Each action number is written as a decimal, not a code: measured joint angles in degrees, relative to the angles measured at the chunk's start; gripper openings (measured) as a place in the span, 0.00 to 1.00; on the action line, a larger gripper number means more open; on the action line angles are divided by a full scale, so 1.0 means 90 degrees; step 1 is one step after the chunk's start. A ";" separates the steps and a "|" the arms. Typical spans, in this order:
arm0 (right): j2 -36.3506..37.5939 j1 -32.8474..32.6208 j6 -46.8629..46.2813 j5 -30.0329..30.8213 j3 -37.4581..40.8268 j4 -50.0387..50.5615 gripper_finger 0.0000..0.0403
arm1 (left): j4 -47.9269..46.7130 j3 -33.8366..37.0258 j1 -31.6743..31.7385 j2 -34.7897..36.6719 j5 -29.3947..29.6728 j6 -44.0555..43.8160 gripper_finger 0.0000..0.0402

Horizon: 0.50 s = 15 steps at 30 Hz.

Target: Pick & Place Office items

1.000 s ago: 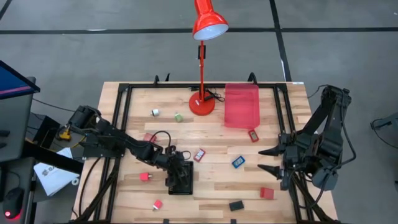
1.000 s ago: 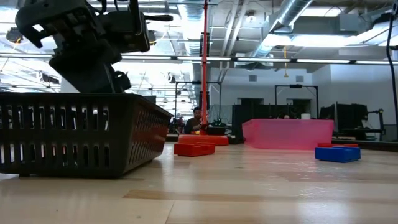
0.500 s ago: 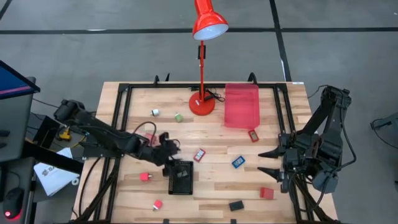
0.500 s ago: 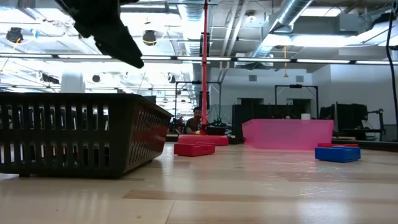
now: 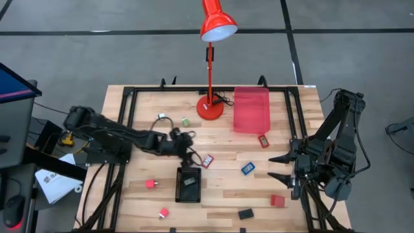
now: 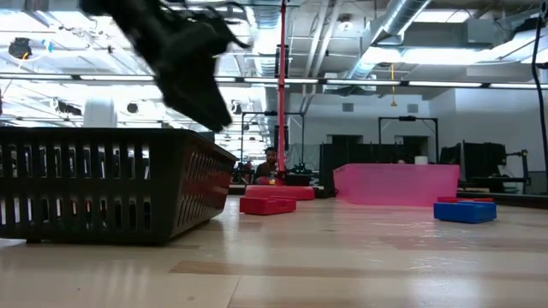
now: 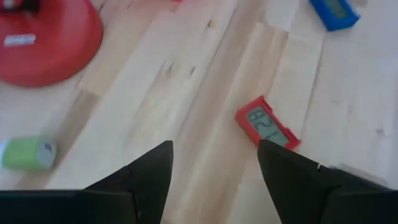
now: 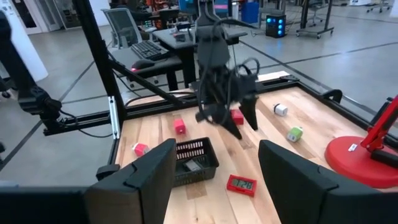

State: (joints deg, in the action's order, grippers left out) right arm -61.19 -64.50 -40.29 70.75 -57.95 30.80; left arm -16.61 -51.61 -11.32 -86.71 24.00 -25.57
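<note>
Withdrawal of the left gripper (image 5: 189, 155) from the black basket (image 5: 188, 184) was the change noted: a second earlier it had been down over the basket, and at inspection it stood raised just beyond the basket's far edge, toward the lamp base (image 5: 209, 108). Its two fingers stood apart with nothing between them, bare table boards showing through the gap in its own wrist view. A dark item (image 5: 189, 182) lay on the basket floor, which I judged to be the piece just delivered, though its kind could not be made out. The red clock-faced piece (image 7: 266, 122) lay flat on the table just beside the basket's far right corner and just ahead of the open fingers; I judged it the likeliest next pickup. The remaining office items sat loose around the basket: a blue piece (image 5: 248, 168) to its right, a red block (image 5: 277, 200) and a black block (image 5: 245, 213) farther right and nearer the front edge, two pink pieces (image 5: 150, 184) to its left and front left, and a green piece (image 5: 185, 122) and a white piece (image 5: 161, 117) beyond it near the lamp base. Another red piece (image 5: 263, 140) lay just in front of the pink tray (image 5: 251, 110). The right gripper (image 5: 280, 166) waited well to the right of the basket, its fingers spread and empty. On that count the task was early, with most pieces not yet collected.
</note>
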 joint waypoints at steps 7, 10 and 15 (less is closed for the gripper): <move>0.0010 -0.0015 0.0001 -0.0026 0.0000 0.0001 0.55 | -0.0563 -0.1576 0.0025 -0.1193 0.0358 0.0780 0.64; 0.0015 -0.0119 0.0046 -0.0030 0.0000 0.0004 0.55 | -0.0879 -0.2067 0.0052 -0.1502 0.0304 0.0573 0.69; 0.0015 -0.0316 0.0160 -0.0017 0.0000 0.0001 0.55 | -0.1012 -0.2701 0.0103 -0.2165 0.0066 -0.0064 0.76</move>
State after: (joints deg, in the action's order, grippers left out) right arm -61.06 -67.35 -38.86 70.60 -57.95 30.81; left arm -25.71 -75.92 -10.39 -106.20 24.59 -26.15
